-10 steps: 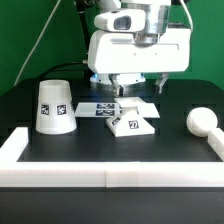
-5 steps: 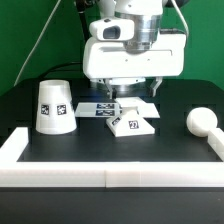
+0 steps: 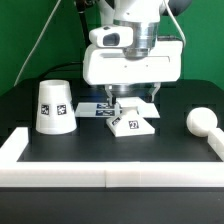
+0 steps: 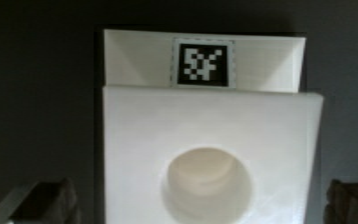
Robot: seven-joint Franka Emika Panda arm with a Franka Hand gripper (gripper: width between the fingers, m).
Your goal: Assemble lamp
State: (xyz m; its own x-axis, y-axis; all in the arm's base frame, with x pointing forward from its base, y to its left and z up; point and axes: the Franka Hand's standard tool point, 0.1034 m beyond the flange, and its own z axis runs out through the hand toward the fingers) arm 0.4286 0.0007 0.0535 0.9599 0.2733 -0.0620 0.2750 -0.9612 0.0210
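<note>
The hand [image 3: 133, 97] hung low over the middle of the black desk [image 3: 170, 150], directly above the base [image 3: 132, 122]. Its fingers were spread apart and held nothing. In the wrist view one dark fingertip [image 4: 34, 200] showed at each side of the base [image 4: 211, 120], with a strip of dark desk between each fingertip and the white edge nearest it, so the fingers straddled the part without touching it.

The base lay flat near the desk's centre, its tagged face toward the exterior camera. From the wrist, its upper surface showed a round socket [image 4: 211, 180], sitting roughly midway between the two fingertips. Beyond that surface lay a lower white face bearing one black-and-white tag [image 4: 202, 62].

The marker board [image 3: 95, 108] lay just behind the base, toward the exterior view's left, and was partly covered by it.

The shade [image 3: 55, 106] stood apart at the exterior view's left, wide end down and narrow end up, with tags on its side. The bulb [image 3: 203, 122] lay on the desk at the exterior view's right, well away from the base, with its ball head toward the camera.

A white rail [image 3: 110, 176] ran along the desk's near edge and turned up both sides.
</note>
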